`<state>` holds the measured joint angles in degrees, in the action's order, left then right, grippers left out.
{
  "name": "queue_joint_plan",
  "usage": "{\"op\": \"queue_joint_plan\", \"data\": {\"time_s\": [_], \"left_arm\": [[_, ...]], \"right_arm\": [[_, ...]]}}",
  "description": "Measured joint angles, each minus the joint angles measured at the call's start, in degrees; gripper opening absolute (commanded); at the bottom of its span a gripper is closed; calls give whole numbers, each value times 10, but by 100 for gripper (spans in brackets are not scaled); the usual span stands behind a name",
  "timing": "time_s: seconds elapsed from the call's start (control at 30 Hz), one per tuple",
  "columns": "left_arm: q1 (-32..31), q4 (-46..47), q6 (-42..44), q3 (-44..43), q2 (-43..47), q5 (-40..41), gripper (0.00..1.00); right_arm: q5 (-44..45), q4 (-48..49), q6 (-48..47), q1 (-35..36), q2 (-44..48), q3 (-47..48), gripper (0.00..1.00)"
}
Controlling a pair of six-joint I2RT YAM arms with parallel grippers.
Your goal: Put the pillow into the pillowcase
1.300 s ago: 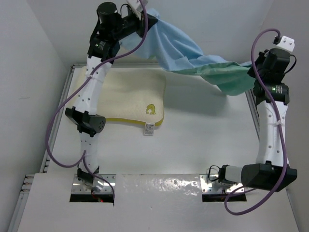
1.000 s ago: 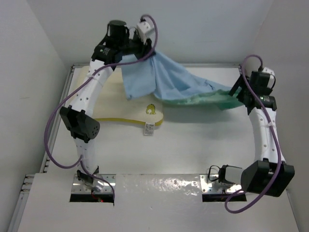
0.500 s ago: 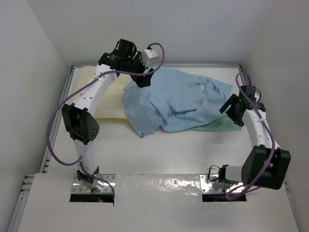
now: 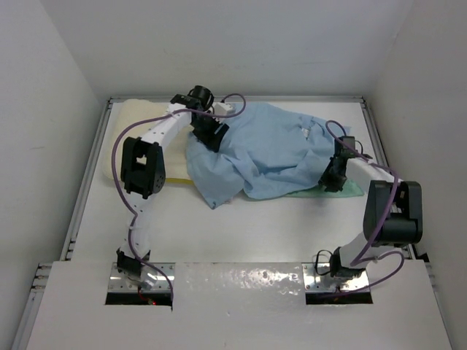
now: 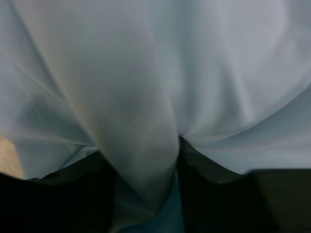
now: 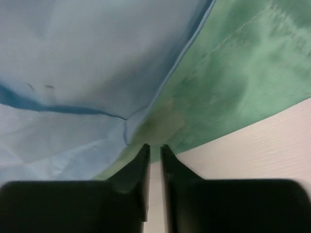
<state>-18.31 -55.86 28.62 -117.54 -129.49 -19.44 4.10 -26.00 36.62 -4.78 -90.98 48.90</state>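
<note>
The pillowcase lay crumpled in loose folds across the far middle of the surface, its plain light blue face up. A strip of its shiny sea-green face showed flat along the near right edge, and a small white tag showed towards its far right. The pillow, cream-white with a yellow edge band along its near side, lay flat at the far left, its right part hidden under the left end of the pillowcase.
</note>
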Motion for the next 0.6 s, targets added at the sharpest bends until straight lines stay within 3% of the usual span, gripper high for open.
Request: {"op": "queue_joint_plan", "data": {"time_s": [0.03, 0.07, 0.23, 0.33, 0.4, 0.43, 0.47, 0.53, 0.6], "left_arm": [[0, -6, 1, 0, -1, -4, 22], [0, -16, 5, -3, 0, -10, 3], [2, -60, 7, -82, -13, -33, 0], [2, -37, 2, -135, -16, -22, 0], [1, 23, 2, -131, 3, -3, 0], [0, 61, 2, -112, 20, 7, 0], [0, 110, 2, -93, 38, 18, 0], [0, 144, 3, -84, 58, 24, 0], [-2, 189, 3, -109, 60, 26, 0]], "right_arm": [[4, 5, -7, 7, 0, 0, 1], [6, 9, -11, 11, 0, 0, 0], [4, 38, -22, 23, 3, -21, 0], [3, 34, -43, 36, 14, -47, 0], [9, 22, -63, 57, 27, -50, 32], [14, 20, -73, 66, 37, -49, 56], [14, 17, -80, 74, 45, -44, 89], [16, 9, -105, 72, 53, -14, 98], [14, 6, -119, 55, 38, 38, 99]]}}
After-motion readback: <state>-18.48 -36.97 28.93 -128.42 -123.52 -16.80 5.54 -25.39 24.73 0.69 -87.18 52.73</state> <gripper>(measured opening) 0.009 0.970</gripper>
